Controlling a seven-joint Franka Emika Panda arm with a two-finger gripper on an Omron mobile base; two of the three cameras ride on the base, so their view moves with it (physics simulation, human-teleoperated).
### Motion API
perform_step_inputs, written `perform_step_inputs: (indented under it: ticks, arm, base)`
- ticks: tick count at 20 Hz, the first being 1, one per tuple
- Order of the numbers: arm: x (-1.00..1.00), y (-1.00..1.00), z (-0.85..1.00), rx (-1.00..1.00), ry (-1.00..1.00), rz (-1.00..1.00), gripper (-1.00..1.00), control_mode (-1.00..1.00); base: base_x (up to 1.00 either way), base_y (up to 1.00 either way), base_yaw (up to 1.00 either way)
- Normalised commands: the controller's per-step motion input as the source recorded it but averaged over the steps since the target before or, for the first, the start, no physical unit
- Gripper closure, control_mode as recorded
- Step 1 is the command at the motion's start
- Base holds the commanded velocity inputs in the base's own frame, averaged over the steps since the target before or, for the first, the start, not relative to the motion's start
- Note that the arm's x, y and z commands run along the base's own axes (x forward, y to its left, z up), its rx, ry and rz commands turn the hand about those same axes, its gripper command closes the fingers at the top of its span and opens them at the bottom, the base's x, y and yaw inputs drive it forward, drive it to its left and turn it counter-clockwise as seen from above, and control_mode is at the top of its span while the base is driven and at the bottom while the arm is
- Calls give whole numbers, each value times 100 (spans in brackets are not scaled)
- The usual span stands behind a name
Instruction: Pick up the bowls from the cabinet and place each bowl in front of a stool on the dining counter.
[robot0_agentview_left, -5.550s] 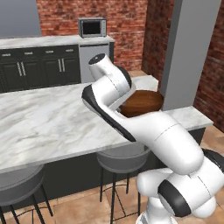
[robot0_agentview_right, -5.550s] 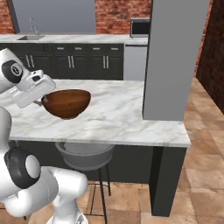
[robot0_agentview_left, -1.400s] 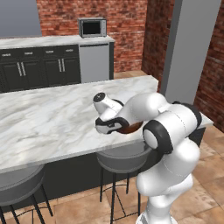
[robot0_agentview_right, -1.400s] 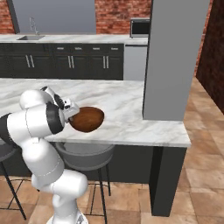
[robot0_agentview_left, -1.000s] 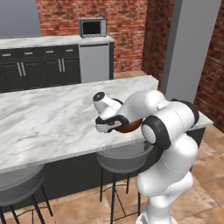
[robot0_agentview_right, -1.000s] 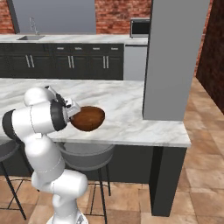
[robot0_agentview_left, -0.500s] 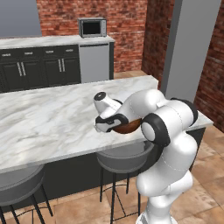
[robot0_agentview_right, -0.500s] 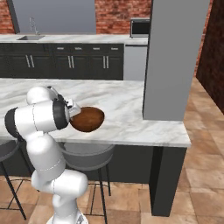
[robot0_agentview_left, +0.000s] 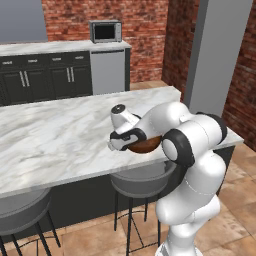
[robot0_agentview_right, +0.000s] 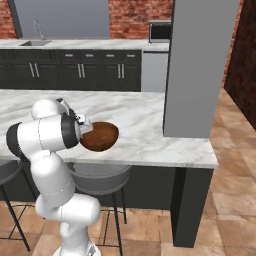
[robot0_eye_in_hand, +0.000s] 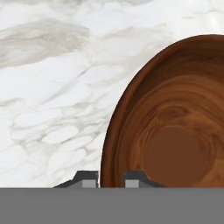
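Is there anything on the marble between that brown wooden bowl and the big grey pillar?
No. In the right base view the dining counter is bare marble from the wooden bowl to the grey pillar.

Even, bright rendered light — soft shadows, no glare, perhaps slightly soft focus.

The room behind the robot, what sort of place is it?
A rendered home kitchen, it seems: a microwave on a worktop over black base cabinets, a sink, and a marble dining counter with bar stools. A wooden bowl rests there.
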Motion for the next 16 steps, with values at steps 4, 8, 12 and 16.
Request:
perform_step_inputs:
  ticks: [4,8,12,16]
  arm:
    - [0,0,-1,6,0,0,100,-100]
    - [0,0,0,5,0,0,-100,-100]
    - [0,0,0,1,0,0,-100,-100]
    - [0,0,0,0,0,0,-100,-100]
  base:
    - [0,0,0]
    - [0,0,0]
    - [0,0,0]
    - [0,0,0]
